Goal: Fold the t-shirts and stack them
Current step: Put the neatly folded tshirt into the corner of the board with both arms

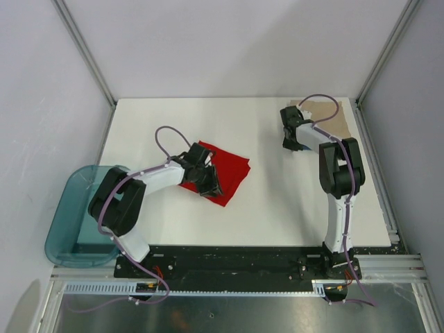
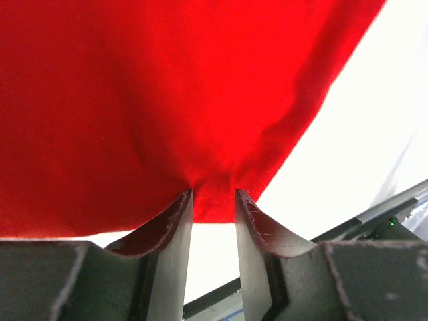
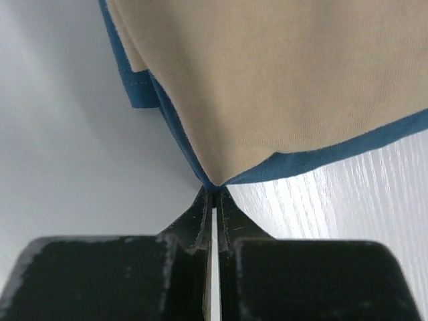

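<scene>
The red t-shirt lies folded on the white table, left of the middle. My left gripper is at its near edge. In the left wrist view the red t-shirt fills the upper left of the picture, and my left gripper stands a little open, with the puckered hem between its tips. At the far right, the tan t-shirt lies on the dark blue t-shirt. My right gripper is at their left edge. In its wrist view my right gripper is shut on the corner of the blue shirt, under the tan t-shirt.
A translucent teal tub hangs off the table's left near edge beside the left arm's base. Metal frame posts and grey walls close in the table at the back and sides.
</scene>
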Controlling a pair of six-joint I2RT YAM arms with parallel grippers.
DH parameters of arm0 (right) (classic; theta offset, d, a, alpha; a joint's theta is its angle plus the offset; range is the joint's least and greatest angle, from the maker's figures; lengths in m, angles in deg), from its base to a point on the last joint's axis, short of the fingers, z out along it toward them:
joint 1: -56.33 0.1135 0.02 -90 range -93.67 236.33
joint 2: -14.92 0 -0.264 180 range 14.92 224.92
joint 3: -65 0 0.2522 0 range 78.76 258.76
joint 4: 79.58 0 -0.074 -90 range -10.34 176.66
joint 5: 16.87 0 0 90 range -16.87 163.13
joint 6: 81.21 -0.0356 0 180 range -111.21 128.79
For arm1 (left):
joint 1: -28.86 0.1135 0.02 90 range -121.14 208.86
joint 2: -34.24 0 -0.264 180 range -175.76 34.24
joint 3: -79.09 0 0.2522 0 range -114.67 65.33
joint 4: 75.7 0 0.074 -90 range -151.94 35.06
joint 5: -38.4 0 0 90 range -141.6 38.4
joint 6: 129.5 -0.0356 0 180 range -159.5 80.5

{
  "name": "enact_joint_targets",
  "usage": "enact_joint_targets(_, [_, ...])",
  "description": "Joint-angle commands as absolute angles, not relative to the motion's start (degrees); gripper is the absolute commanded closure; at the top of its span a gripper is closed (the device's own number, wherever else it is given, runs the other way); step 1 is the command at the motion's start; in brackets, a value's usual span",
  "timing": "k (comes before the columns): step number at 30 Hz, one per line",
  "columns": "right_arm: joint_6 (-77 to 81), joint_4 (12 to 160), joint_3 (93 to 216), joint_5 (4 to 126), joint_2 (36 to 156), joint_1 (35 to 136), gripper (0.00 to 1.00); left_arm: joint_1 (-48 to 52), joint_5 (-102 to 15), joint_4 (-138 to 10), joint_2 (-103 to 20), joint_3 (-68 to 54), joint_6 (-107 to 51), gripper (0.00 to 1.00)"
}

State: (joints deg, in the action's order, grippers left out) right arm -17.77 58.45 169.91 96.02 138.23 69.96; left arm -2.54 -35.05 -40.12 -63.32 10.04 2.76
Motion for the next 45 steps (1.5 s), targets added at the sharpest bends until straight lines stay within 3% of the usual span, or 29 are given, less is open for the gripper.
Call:
enact_joint_targets(1, [-21.5,55.5,164.8,93.3,133.2,72.1,1.00,-3.0,-31.6,-39.1,-57.8,7.1,0.2,0.63])
enact_joint_targets(10, [-26.1,54.3,155.8,90.0,125.6,76.5,1.00,-0.4,-32.1,-38.7,-52.0,8.7,-0.5,0.61])
enact_joint_targets(20, [-31.5,57.7,145.2,82.4,119.2,80.3,1.00,10.9,-38.1,-37.8,-49.0,11.7,-3.0,0.59])
enact_joint_targets(21, [-31.6,57.7,145.0,82.2,118.7,80.4,0.96,12.0,-38.8,-37.6,-49.3,11.7,-3.3,0.58])
enact_joint_targets(24, [-31.5,59.0,144.9,81.6,115.4,81.4,0.70,13.8,-41.2,-37.1,-51.0,10.9,-4.3,0.57])
enact_joint_targets(26, [-31.6,60.5,145.1,80.9,113.0,82.1,0.57,14.3,-42.0,-36.7,-52.3,10.0,-4.7,0.57])
enact_joint_targets(38, [-37.0,69.4,146.0,75.5,114.2,86.2,0.32,15.9,-47.1,-34.6,-51.8,9.7,-6.4,0.57])
enact_joint_targets(45, [-42.4,78.1,146.0,73.9,119.4,88.0,0.27,16.6,-46.8,-33.7,-49.2,11.2,-6.9,0.57])
